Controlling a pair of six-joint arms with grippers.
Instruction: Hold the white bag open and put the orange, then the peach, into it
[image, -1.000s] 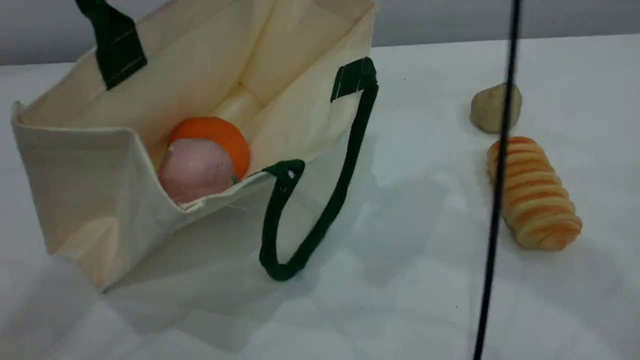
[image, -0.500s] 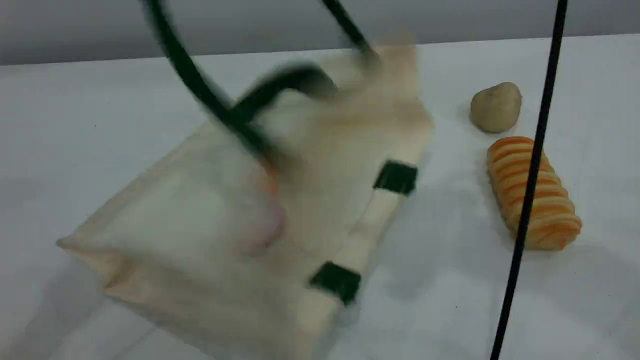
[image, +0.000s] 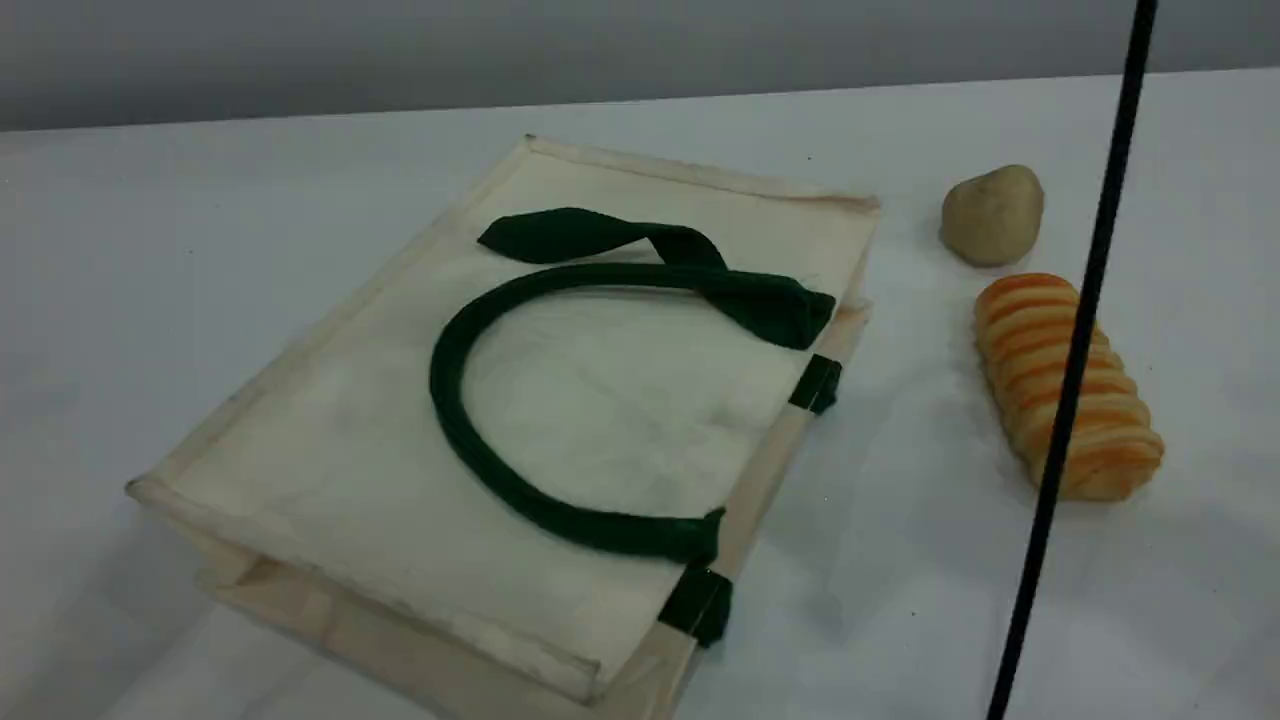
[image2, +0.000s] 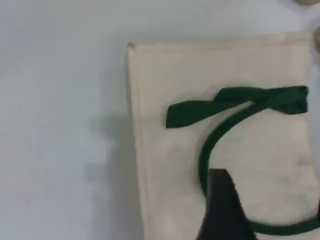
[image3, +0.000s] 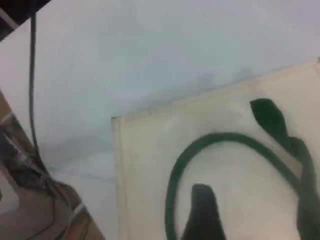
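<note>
The white bag (image: 560, 420), a large cream canvas tote with dark green strap handles, lay collapsed flat on the white table (image: 200, 220) in the scene view. One dark green looped handle (image: 455, 420) curved across its upper face, and the second, twisted green strap (image: 600, 235) lay folded above it. Green tabs showed along the rim edge on the right. The orange and the peach were not visible. Well to the right sat a beige-brown potato (image: 992, 214) with a striped orange-yellow bread loaf (image: 1068, 385) just in front of it. A thin black cable (image: 1075, 360) hung down across the loaf.

In the left wrist view, the left end effector (image2: 222, 210) showed one dark fingertip above the flattened bag, over the green loop; it held nothing, though how far open it stood could not be told.

In the right wrist view, blurred, the right end effector (image3: 200, 215) likewise hovered over the bag, apparently empty, with its opening unclear.
</note>
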